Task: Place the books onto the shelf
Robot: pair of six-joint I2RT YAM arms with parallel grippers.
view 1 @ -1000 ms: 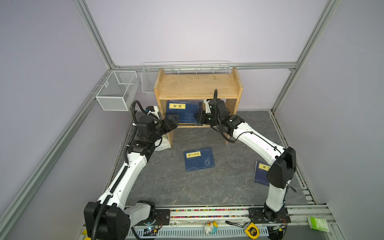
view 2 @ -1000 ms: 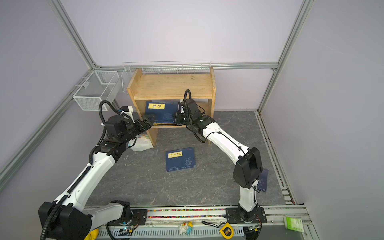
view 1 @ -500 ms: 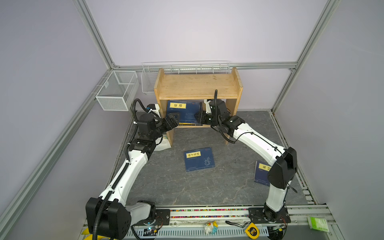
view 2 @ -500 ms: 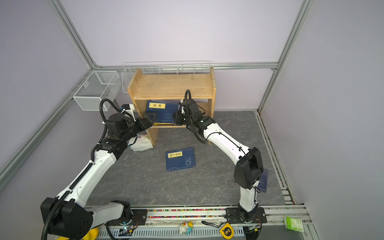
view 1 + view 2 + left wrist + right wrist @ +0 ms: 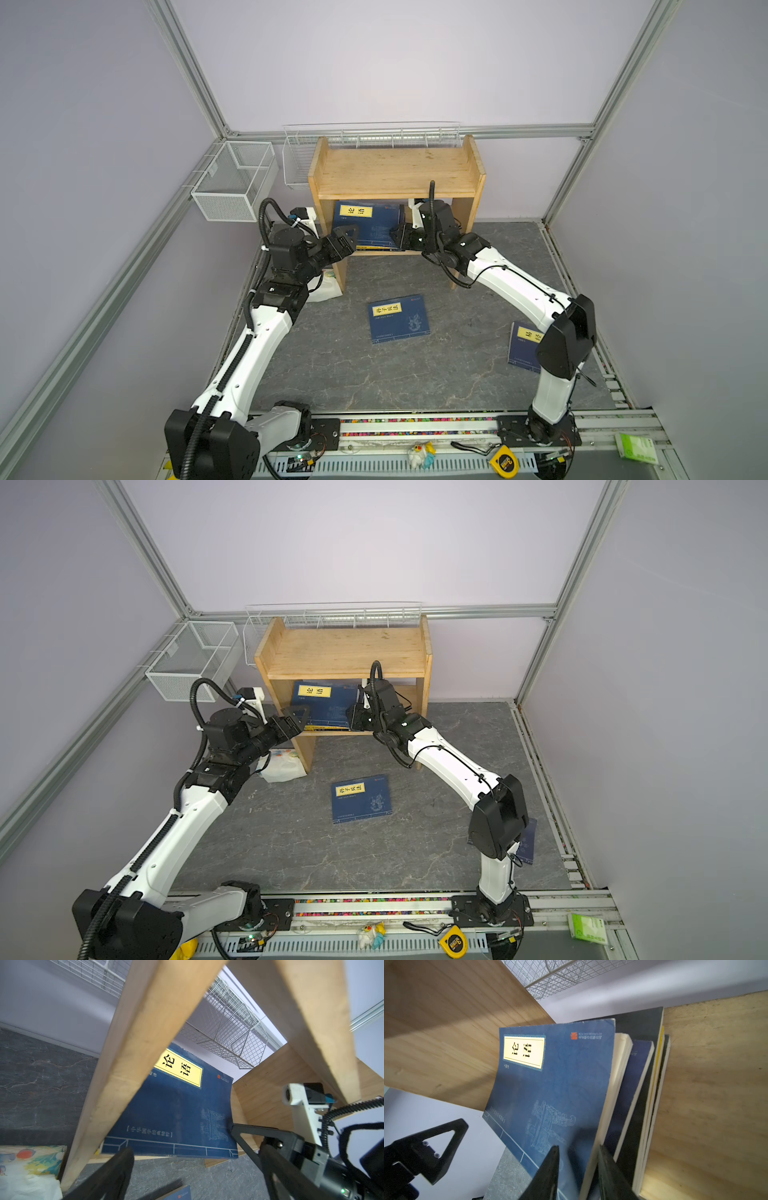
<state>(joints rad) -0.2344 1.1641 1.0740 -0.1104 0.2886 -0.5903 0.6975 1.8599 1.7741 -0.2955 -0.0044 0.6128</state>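
The wooden shelf [image 5: 395, 174] [image 5: 345, 650] stands at the back. In its lower compartment a navy book with a yellow label [image 5: 370, 228] [image 5: 324, 706] [image 5: 176, 1109] [image 5: 554, 1084] leans upright. My right gripper [image 5: 401, 237] [image 5: 355, 717] [image 5: 578, 1147] is shut on that book's right edge. Behind it stand another navy book [image 5: 633, 1076], a black one [image 5: 641, 1022] and a yellow one [image 5: 659, 1053]. My left gripper [image 5: 345, 243] [image 5: 297, 721] [image 5: 179, 1140] is open, empty, by the shelf's left post. Two navy books lie on the floor, one in the middle [image 5: 399, 318] [image 5: 361, 798] and one [image 5: 524, 343] partly behind the right arm.
A white floral packet [image 5: 328, 286] [image 5: 282, 764] [image 5: 31, 1157] lies beside the shelf's left leg. Wire baskets hang on the left wall [image 5: 232, 183] and behind the shelf [image 5: 374, 135]. A tape measure [image 5: 505, 461] and a green box [image 5: 636, 446] sit by the front rail.
My left gripper has risen a little and come closer to the shelf's left post. The right gripper and the book it holds have hardly moved.
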